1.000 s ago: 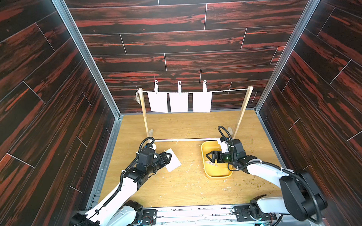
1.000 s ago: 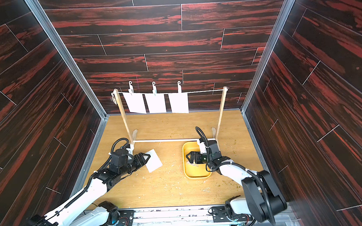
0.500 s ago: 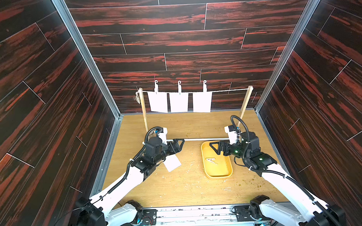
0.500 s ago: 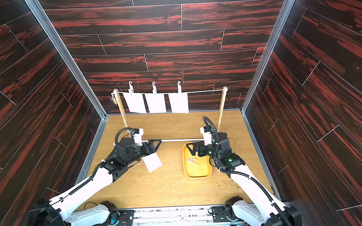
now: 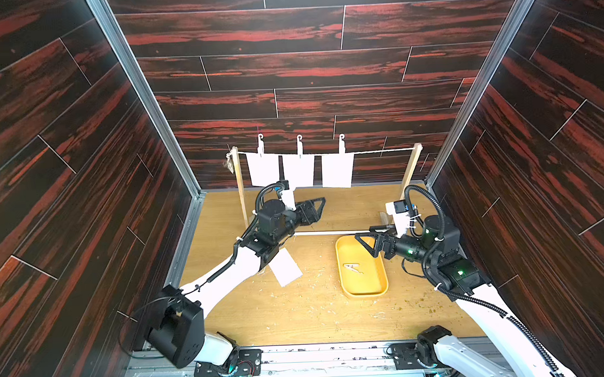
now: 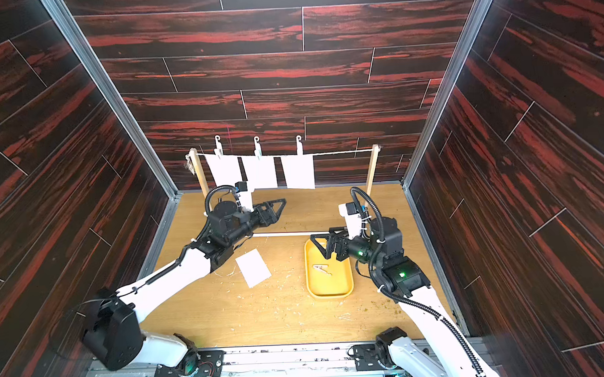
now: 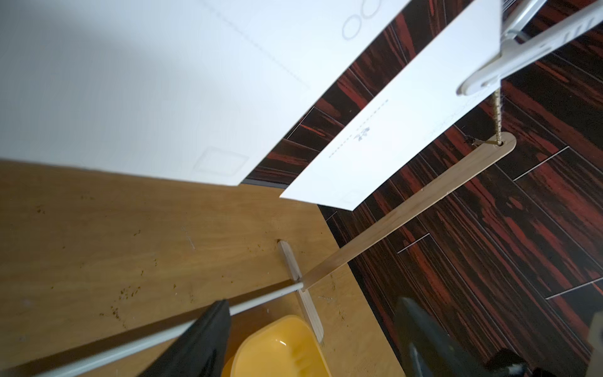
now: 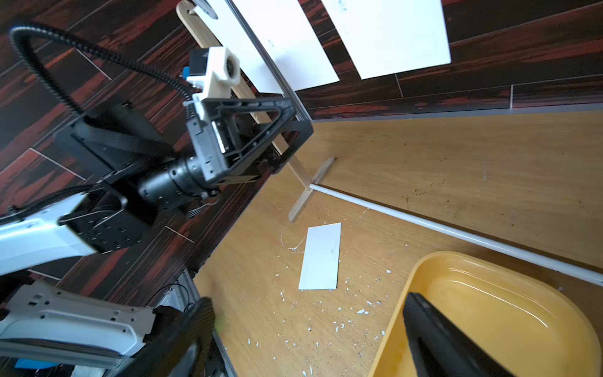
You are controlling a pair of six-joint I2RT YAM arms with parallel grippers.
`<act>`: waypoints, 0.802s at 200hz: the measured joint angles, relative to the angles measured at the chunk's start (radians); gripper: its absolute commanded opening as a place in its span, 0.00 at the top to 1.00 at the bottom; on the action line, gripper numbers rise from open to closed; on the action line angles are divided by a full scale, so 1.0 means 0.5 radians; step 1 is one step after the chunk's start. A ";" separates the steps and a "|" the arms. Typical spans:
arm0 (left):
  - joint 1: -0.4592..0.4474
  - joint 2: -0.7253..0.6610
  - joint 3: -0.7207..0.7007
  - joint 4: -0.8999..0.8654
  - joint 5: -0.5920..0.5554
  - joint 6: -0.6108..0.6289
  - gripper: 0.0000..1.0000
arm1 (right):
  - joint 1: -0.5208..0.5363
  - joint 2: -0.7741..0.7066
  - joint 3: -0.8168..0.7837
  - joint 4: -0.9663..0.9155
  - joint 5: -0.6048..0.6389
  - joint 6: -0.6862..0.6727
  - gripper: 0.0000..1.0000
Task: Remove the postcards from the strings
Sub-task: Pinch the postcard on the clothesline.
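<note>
Three white postcards [image 5: 298, 170] [image 6: 259, 170] hang from pale clothespins [image 5: 299, 144] on the string [image 5: 382, 151] between two wooden posts. Another postcard [image 5: 286, 271] [image 6: 253, 267] [image 8: 321, 258] lies flat on the table, partly under my left forearm. My left gripper [image 5: 320, 209] [image 6: 280, 205] [image 7: 313, 303] is open and empty, raised just below and in front of the middle and right hanging cards. Over the far end of the yellow tray [image 5: 363, 290] my right gripper [image 5: 364, 233] [image 6: 318, 239] [image 8: 306, 303] stands open, holding nothing.
A clothespin [image 5: 352, 268] [image 6: 322, 269] lies in the tray. The white rod [image 8: 456, 228] joins the stand's feet across the table just behind the tray. Paper scraps litter the wood. Dark walls close in on three sides.
My left gripper opened, left the postcard on the table and rose toward the hanging cards. My right gripper lifted out of the tray, where the clothespin now lies.
</note>
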 measured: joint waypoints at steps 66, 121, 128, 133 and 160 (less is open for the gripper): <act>-0.002 0.303 0.317 0.188 -0.047 0.111 0.14 | 0.003 -0.003 0.062 0.002 -0.090 0.002 0.06; -0.002 0.555 0.564 0.182 -0.005 0.128 0.14 | 0.003 -0.004 0.062 0.002 -0.125 -0.005 0.06; -0.002 0.577 0.575 0.182 0.008 0.129 0.16 | 0.004 -0.004 0.062 0.001 -0.127 -0.008 0.06; -0.002 0.594 0.581 0.182 0.021 0.133 0.17 | 0.003 -0.004 0.062 0.000 -0.127 -0.012 0.06; -0.002 0.642 0.584 0.214 0.099 0.139 0.31 | 0.004 -0.004 0.064 -0.009 -0.127 -0.035 0.06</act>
